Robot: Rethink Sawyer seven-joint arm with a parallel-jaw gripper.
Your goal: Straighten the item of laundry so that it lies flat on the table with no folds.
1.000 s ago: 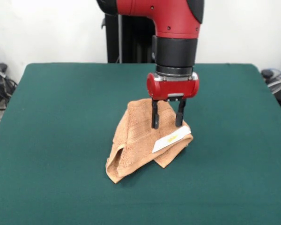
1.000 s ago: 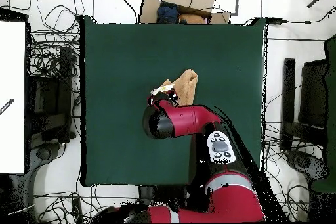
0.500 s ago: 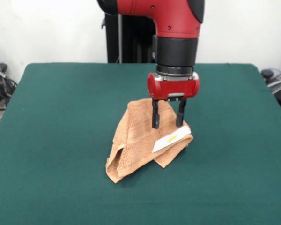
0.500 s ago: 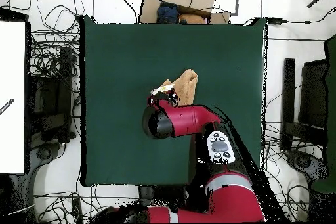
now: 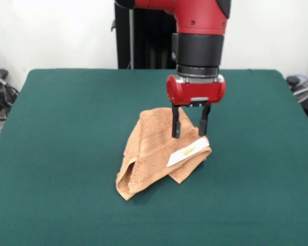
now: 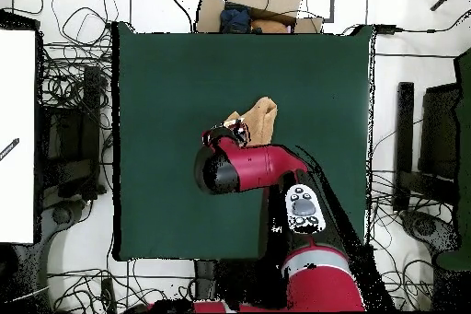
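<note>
Covering nearly all of the front view, the green surface [image 5: 66, 128] carries a single thing, well in from every edge. That thing is the towel [image 5: 151, 159], lying a little past the middle of the cloth, bunched into a folded heap, not spread flat. Its long axis runs on a slant in the front view, from a high rounded hump near the picture's middle down to a loose rolled corner at the lower left. So the bulk of the fabric lies down and to the left of the gripper [image 5: 190, 129], towards the camera.

Hanging at a tilt over the upper right end of the heap, the gripper has its two dark fingers [image 5: 175, 123] parted, with nothing between them; its jaws stand released. The fingertips show well below the hump's top edge in the front view, one in front of the fabric and the other just beside the heap's right rim. Whether either one touches the cloth cannot be told.

Just below the fingertips lies the white tag [image 5: 187, 151] with yellow print, slanting along the fold nearest the gripper.
</note>
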